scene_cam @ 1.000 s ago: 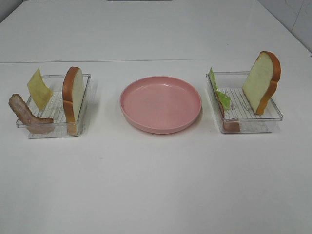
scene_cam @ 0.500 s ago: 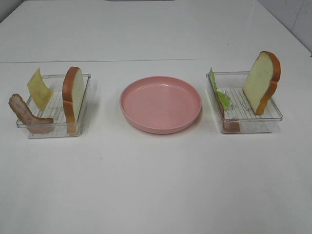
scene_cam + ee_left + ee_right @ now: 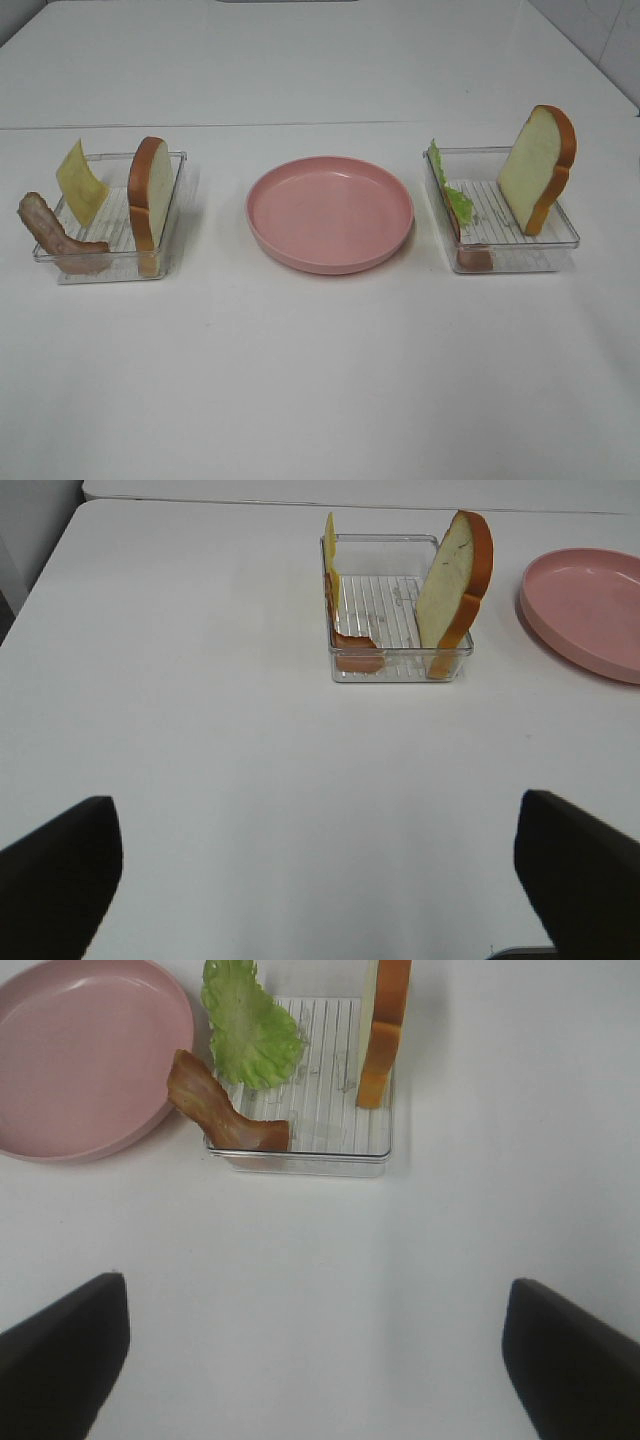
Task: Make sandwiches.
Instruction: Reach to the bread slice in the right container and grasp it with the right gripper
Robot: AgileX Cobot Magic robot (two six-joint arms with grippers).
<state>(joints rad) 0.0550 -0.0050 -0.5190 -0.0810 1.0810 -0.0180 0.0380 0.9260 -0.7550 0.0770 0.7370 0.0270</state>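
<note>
Left gripper point(image 3: 312, 820): jaws spread wide, grips nothing, touches nothing, hangs over the table point(image 3: 320, 380) on the near side of the left tray point(image 3: 178, 160). Right gripper point(image 3: 315, 1295): likewise wide apart and empty, poised on the near side of the right tray point(image 3: 560, 240). Neither to be seen from the high camera. In the left tray: cheese square point(image 3: 80, 182) propped upright at the far left, left meat strip point(image 3: 55, 235) draped over the near left wall, left bread slice point(image 3: 150, 195) standing on edge along the right side. In the right tray: lettuce leaf point(image 3: 452, 195) leaning at the left wall, right meat strip point(image 3: 475, 258) beneath it toward the near left corner, right bread slice point(image 3: 538, 168) tilted up at the far right. Between the trays and apart from both: pink plate point(image 3: 330, 262), nothing on it. Judging from that, no stacking begun and no sandwich anywhere. Every ingredient yet to be lifted out: probably a bread slice onto the plate first, then the fillings, then the second slice on top.
</note>
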